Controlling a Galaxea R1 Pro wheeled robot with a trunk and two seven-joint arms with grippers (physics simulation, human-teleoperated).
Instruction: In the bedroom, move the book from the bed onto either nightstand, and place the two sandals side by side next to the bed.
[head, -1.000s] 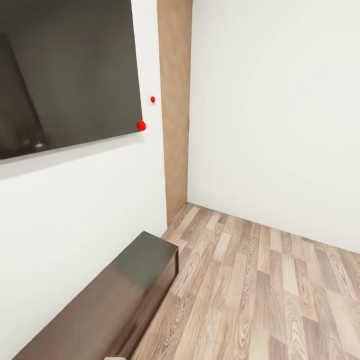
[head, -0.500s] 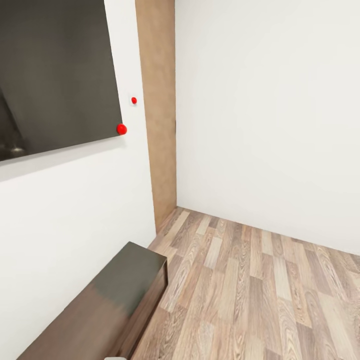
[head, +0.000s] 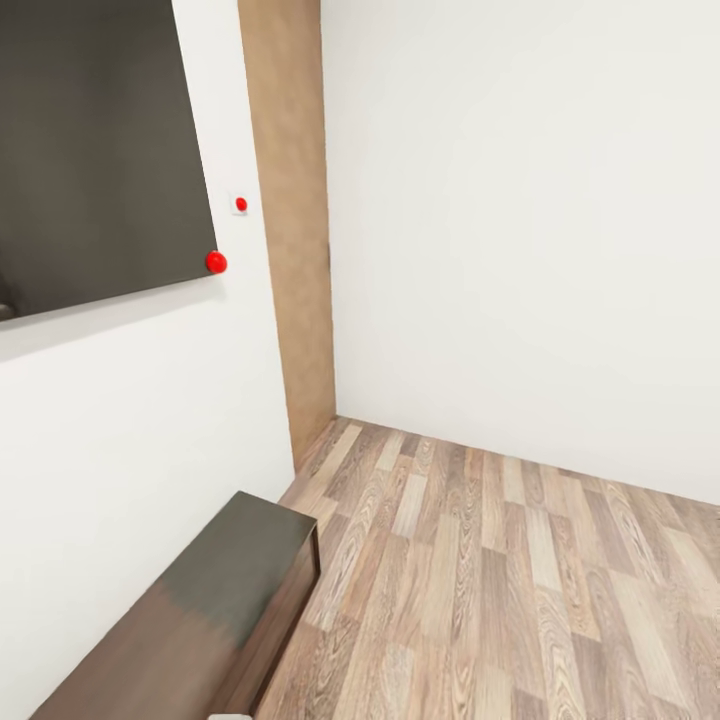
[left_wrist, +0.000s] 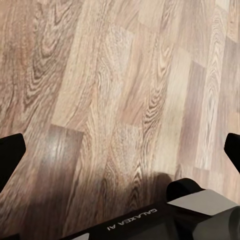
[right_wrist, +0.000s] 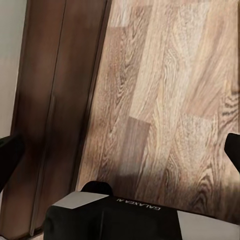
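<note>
- The head view looks into a corner of the bedroom: a white wall (head: 520, 230) ahead and to the right, another white wall (head: 130, 420) running along the left.
- A large dark wall screen (head: 95, 150) hangs on the left wall, its glossy face tilted in the picture.
- A small red knob (head: 216, 262) sits at the screen's lower corner, and a little white wall plate with a red dot (head: 240, 204) is just beside it, slightly higher.
- A tan wooden panel (head: 290, 220) runs from floor to top of the picture in the corner, between the two white walls.
- Below the screen, against the left wall, stands a long dark brown TV bench (head: 215, 600) with a glossy top; its near end reaches the lower edge of the picture.
- The light wood-plank floor (head: 500, 590) spreads from the bench to the far wall.
- No book, bed, nightstand or sandal can be placed from these views; the robot faces the screen corner.
- In the left wrist view the left gripper (left_wrist: 120, 155) hangs over floor planks (left_wrist: 125, 75), its two dark fingertips (left_wrist: 11, 152) at opposite edges of the picture, so the jaws stand wide apart with nothing between them.
- In the right wrist view the right gripper (right_wrist: 120, 155) likewise has its fingertips (right_wrist: 10, 155) spread far apart and holds nothing.
- Under the right gripper lie floor planks and, to one side, a dark brown glossy surface (right_wrist: 55, 100) with lengthwise seams, probably the TV bench, though the close view makes that hard to confirm.
</note>
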